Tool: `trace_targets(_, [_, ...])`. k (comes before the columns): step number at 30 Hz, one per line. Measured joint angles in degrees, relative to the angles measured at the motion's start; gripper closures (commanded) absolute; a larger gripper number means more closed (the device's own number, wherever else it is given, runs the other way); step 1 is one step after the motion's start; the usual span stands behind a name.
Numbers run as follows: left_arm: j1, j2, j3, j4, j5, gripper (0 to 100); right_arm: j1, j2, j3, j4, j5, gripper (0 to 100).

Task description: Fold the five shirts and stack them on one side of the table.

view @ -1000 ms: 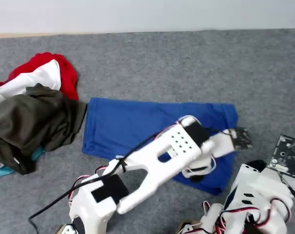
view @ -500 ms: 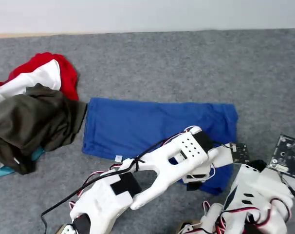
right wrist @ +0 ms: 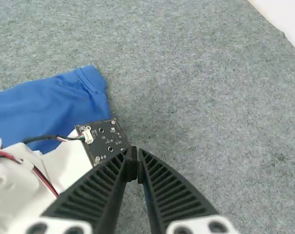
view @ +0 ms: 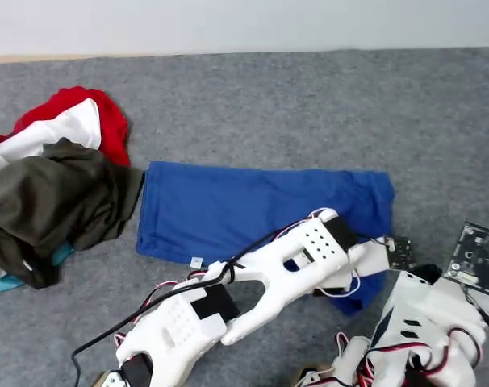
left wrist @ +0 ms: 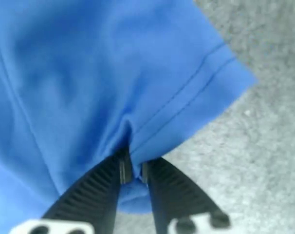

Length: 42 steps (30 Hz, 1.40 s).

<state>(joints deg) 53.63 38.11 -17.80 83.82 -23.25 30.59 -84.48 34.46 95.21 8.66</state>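
A heap of red shirt (view: 77,105), white shirt (view: 63,133), dark shirt (view: 59,201) and a sliver of teal shirt (view: 4,282) lies on the grey table (view: 309,105), well apart from the left claw (left wrist: 133,166) and beyond the opposite end of the blue shirt (view: 244,210). The left arm (view: 297,256) crosses that shirt's near edge in the high view and covers the claw there. Since a second ago this arm has come down a little, and its claw has closed on the blue cloth under it. The left claw is pinched tight on a pucker of blue cloth beside the stitched hem. The right claw (right wrist: 133,157) hangs over bare table, jaws together and holding nothing, just beside the left arm's circuit board (right wrist: 102,138)
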Motion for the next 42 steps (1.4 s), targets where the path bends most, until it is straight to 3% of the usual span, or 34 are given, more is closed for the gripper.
trace_targets(7, [-3.0,0.0,-10.7,5.2,0.0,100,0.0,0.0,0.0,0.0,0.0,99.0])
trace_targets(20, [-12.1,2.0,-18.5,1.4,0.4,99,0.0,0.0,0.0,0.0,0.0,99.0])
trace_targets(28, [-17.1,11.2,-23.7,1.1,1.6,83,0.0,0.0,0.0,0.0,0.0,99.0])
trace_targets(42, [-22.9,21.1,-38.8,4.8,1.9,82,0.0,0.0,0.0,0.0,0.0,99.0])
